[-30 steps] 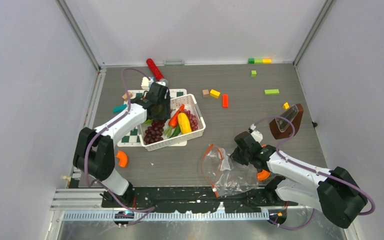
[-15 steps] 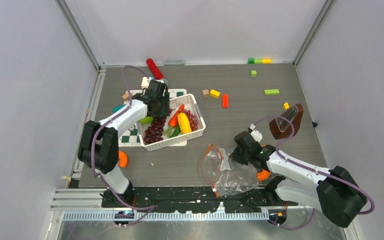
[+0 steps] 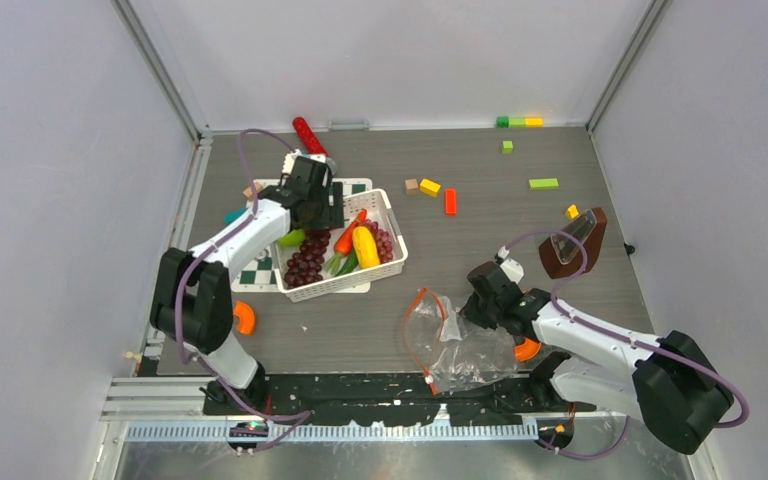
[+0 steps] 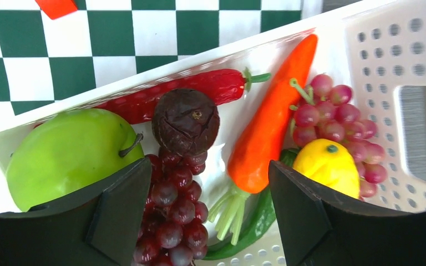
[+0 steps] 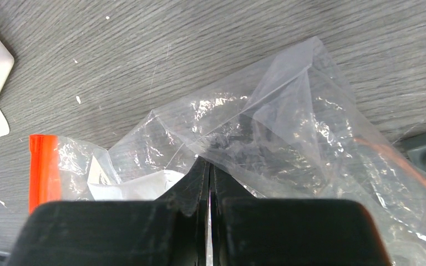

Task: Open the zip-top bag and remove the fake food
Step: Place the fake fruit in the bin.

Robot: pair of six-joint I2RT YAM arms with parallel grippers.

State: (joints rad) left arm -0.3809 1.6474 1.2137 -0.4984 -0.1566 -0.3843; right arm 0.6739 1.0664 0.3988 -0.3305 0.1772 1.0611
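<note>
Well, the food [image 4: 266, 127] sits in the basket [image 4: 388, 61], bag [image 5: 288, 127] looks empty; my left gripper [image 4: 208, 183] gapes wide, right gripper [image 5: 208, 166] pinches the bag.

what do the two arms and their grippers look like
The left arm and right arm each have white link shells, chunky black joint housings and a thin purple cable looping alongside. The left gripper and right gripper carry matte black, wedge-shaped fingers. No markings are legible.
</note>
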